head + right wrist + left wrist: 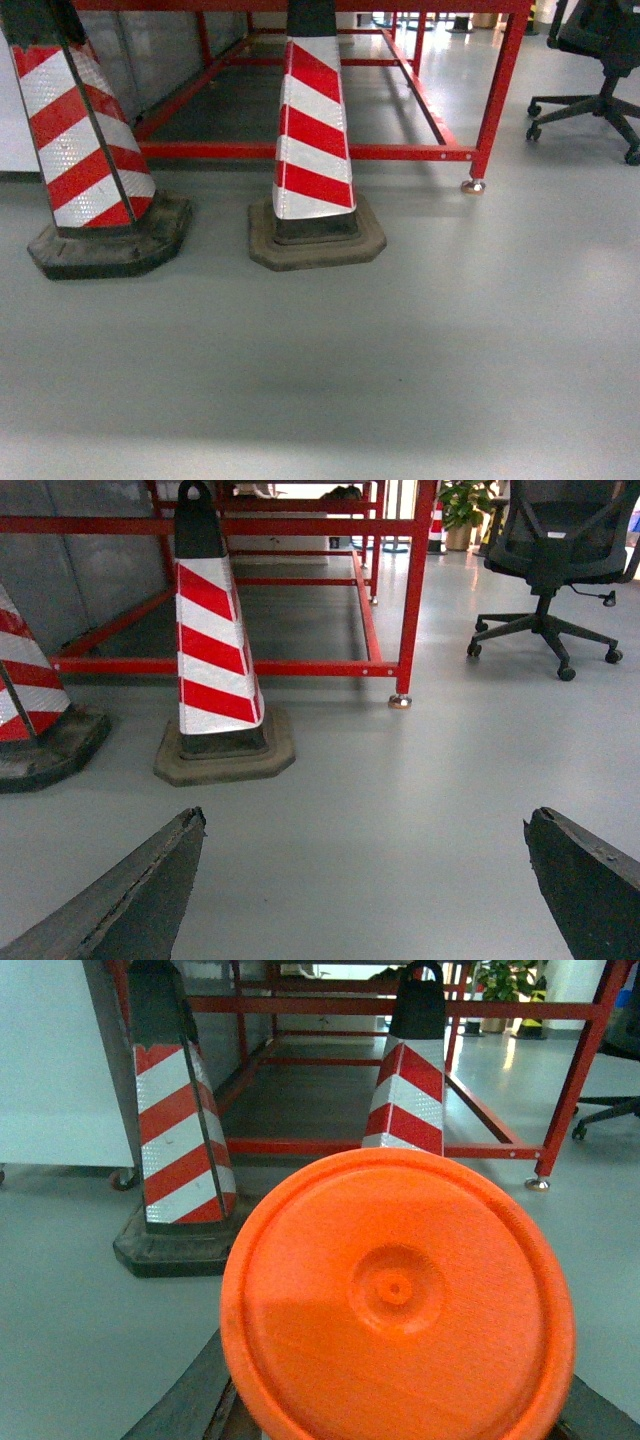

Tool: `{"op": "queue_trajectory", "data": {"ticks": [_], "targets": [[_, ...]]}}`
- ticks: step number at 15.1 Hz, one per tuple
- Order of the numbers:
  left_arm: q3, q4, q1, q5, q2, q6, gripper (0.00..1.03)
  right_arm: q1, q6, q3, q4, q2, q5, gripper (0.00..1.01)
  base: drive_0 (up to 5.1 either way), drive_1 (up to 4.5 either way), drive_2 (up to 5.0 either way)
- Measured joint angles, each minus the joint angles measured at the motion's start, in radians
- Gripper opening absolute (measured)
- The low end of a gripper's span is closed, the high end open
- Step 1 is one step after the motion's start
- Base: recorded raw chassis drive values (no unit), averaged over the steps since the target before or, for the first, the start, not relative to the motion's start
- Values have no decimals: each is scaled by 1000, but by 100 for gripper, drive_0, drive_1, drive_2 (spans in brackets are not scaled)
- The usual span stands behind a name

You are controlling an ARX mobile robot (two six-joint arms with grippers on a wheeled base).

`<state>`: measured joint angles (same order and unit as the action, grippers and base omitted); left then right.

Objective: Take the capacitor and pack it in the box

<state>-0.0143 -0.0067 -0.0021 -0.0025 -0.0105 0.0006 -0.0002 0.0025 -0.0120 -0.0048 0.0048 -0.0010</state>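
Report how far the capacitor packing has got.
Done: the capacitor is picked; no box shows in any view. In hand: the left gripper holds the orange round capacitor; the right gripper is open, empty. Left: packing the capacitor into the box.

- 2 cones, red/white striped, on dark bases: one left (85, 150), one centre (313, 140)
- 1 red frame (497, 95) behind them
- 1 black office chair (600, 60), far right
- 1 orange capacitor (397, 1295), left wrist view only
- 1 potted plant (462, 505), far background
- 2 dark fingers (130, 890) at right wrist view's bottom corners
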Motion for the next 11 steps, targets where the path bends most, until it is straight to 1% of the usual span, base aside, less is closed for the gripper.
{"op": "queue_trajectory", "data": {"ticks": [3,11], "targets": [[0,0,0,-1,0,0,44,0,0,0,2,0,0,98,-6,372,-385],[0,0,0,0,0,0,44,0,0,0,2,0,1,98,245,241,-507]]}}
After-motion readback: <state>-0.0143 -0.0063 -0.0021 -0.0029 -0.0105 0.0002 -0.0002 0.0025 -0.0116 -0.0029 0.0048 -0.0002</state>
